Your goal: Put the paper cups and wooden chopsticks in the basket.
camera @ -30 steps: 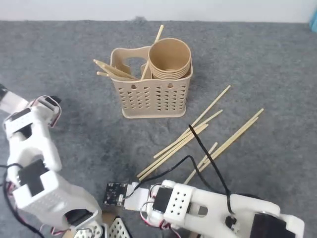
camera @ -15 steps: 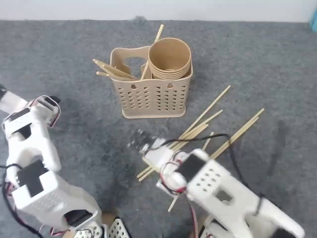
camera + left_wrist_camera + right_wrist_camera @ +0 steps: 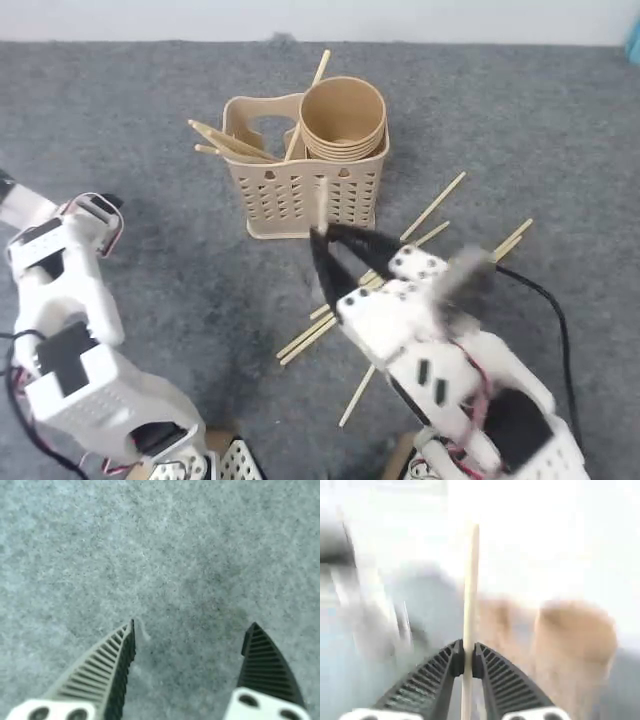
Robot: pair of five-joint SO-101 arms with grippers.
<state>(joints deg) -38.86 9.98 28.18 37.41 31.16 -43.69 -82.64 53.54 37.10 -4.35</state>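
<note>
Right gripper [image 3: 467, 649] clenched on one chopstick [image 3: 471, 570], held just at 5 o'clock of basket [image 3: 310, 195]. Carry above rim, lower tip into 9 o'clock side beside cups [image 3: 340, 120], then release. Left gripper [image 3: 192, 630] spread above counter [image 3: 150, 530].

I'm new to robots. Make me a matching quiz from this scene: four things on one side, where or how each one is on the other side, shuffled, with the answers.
Things:
1. paper cups
2. left hand
3. right hand
4. loose chopsticks

Place or state:
A. lying on the grey mat
B. shut on a single chopstick
C. stacked in the basket
D. open, facing bare grey mat

Pairs: 1-C, 2-D, 3-B, 4-A
</note>
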